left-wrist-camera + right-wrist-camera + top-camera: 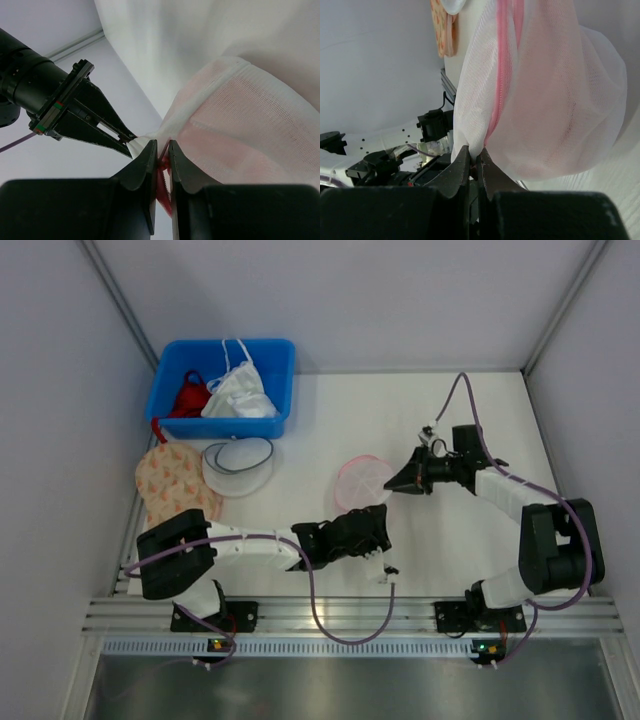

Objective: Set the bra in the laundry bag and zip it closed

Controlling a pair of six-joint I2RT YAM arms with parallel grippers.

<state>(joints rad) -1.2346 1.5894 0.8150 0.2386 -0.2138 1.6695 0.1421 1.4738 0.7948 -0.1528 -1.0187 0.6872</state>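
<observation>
White mesh of the laundry bag [362,480] hangs bunched between the two arms near the middle of the desk [440,550], lifted rather than lying flat. The left tool [161,150] is pinched narrow on the bag's pink rim, its fingers nearly meeting with only that edge between them. The right tool [474,155] is likewise clamped tight on a fold of mesh beside the pink zip [501,70], and in the left wrist view its tips sit just beside the left ones. A soft salmon-pink tint, the bra [225,145], shows through the mesh from inside the bag, though its cups cannot be made out. Whether the zip is fully run shut cannot be told.

At the far left corner a blue bin [222,428] holds a red garment [188,395] and a white garment [240,395]. Just in front of it lie a dark-rimmed mesh disc [238,468] and a beige orange-patterned pouch [172,485], touching each other and well apart from the bag.
</observation>
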